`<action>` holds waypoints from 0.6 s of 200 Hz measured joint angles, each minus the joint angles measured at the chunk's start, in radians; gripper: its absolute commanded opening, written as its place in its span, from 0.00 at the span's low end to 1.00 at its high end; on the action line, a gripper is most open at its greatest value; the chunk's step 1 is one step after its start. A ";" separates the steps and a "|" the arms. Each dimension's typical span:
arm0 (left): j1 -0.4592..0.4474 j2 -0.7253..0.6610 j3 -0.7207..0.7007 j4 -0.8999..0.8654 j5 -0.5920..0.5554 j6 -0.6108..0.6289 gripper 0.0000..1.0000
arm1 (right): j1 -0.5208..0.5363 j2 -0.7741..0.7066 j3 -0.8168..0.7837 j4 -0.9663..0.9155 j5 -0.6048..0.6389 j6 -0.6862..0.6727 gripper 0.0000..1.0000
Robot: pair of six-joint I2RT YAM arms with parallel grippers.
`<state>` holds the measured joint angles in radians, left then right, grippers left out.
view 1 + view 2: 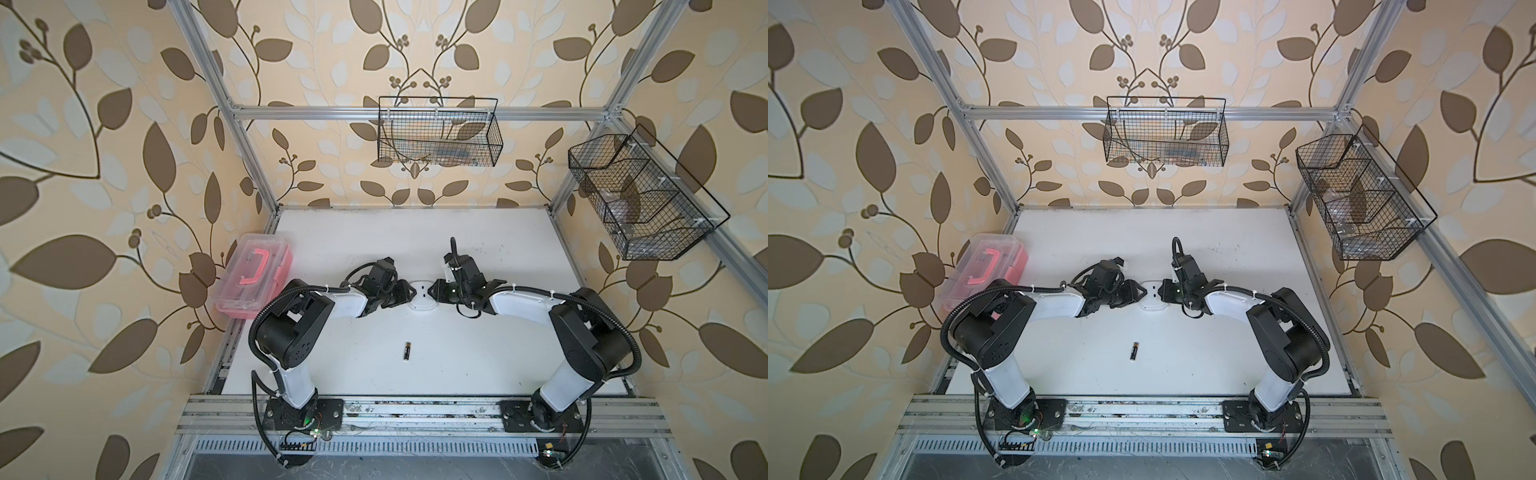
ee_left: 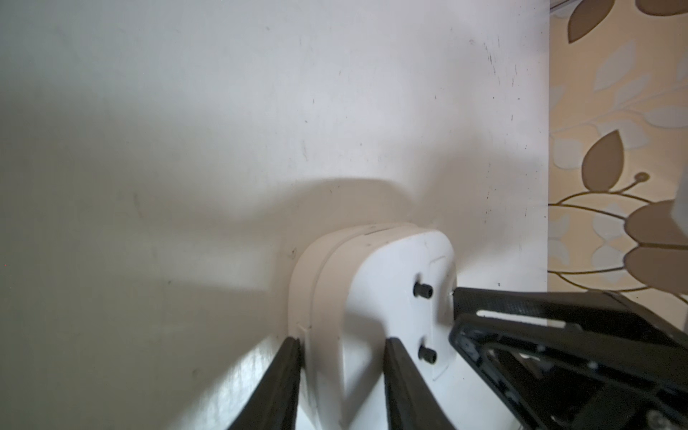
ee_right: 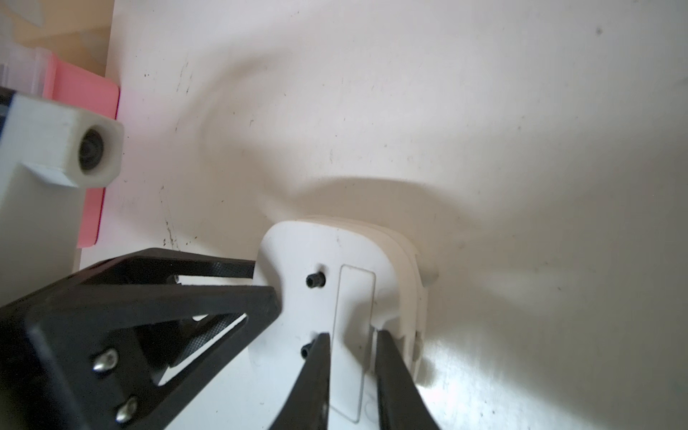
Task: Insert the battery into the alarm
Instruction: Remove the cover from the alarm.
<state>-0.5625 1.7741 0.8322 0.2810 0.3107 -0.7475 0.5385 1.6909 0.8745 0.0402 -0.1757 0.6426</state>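
A lab robot cell — aluminium frame (image 1: 311,112), leaf wallpaper panels (image 1: 104,166), white table (image 1: 353,241).

One alarm (image 1: 422,301), one battery (image 1: 406,351), one box (image 1: 270,254), two baskets (image 1: 436,134) (image 1: 640,199).

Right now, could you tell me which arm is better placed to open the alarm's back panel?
Right, probably: the right fingers flank that panel; the left fingers straddle the alarm's rim.

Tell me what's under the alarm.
Only the white table shows around the alarm, which lies back-up; its underside and anything beneath are hidden. The battery lies apart, in the open.
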 measured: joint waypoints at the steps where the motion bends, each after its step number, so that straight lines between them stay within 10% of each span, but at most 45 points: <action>1: 0.000 0.000 0.000 0.000 0.000 0.000 0.37 | 0.000 0.000 0.000 0.000 0.000 0.000 0.20; 120: 0.000 0.003 0.003 0.005 -0.014 -0.024 0.36 | 0.004 0.005 0.019 -0.043 0.050 -0.024 0.01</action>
<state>-0.5621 1.7767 0.8356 0.2859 0.2962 -0.7715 0.5423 1.6955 0.8936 -0.0032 -0.1261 0.6189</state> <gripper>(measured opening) 0.360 0.050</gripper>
